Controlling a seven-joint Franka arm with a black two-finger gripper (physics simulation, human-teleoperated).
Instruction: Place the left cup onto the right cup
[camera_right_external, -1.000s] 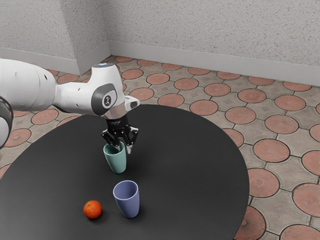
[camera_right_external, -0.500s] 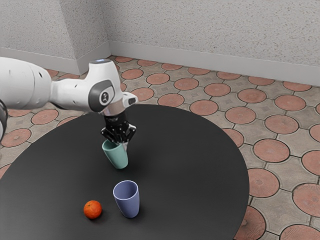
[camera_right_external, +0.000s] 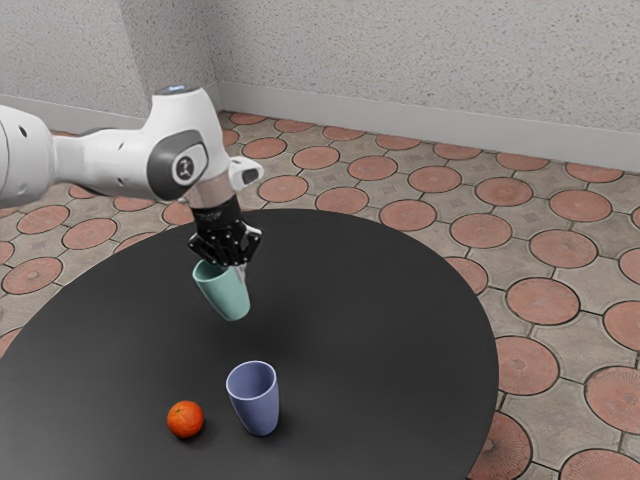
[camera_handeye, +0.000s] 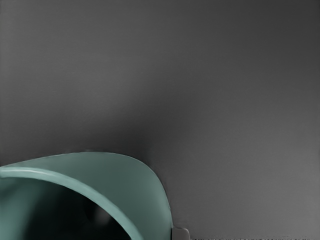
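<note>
A teal-green cup (camera_right_external: 225, 292) hangs tilted above the black round table (camera_right_external: 380, 330), its base swung toward the exterior view's right. My gripper (camera_right_external: 222, 262) is shut on its rim. In the wrist view the same teal cup (camera_handeye: 115, 185) sits close under my hand, with the dark tabletop (camera_handeye: 200, 90) beyond it. A lavender-blue cup (camera_right_external: 253, 397) stands upright on the table nearer the front edge, below and slightly to the exterior view's right of the held cup, with a clear gap between them.
An orange (camera_right_external: 185, 419) lies on the table just to the exterior view's left of the lavender cup. The table's right half is bare. Around the table is a tiled floor (camera_right_external: 520, 220) and a grey wall behind.
My gripper has closed on the teal cup's rim and lifted it off the table, moving up and slightly to the exterior view's left; the cup now tilts. The lavender cup and orange stayed put.
</note>
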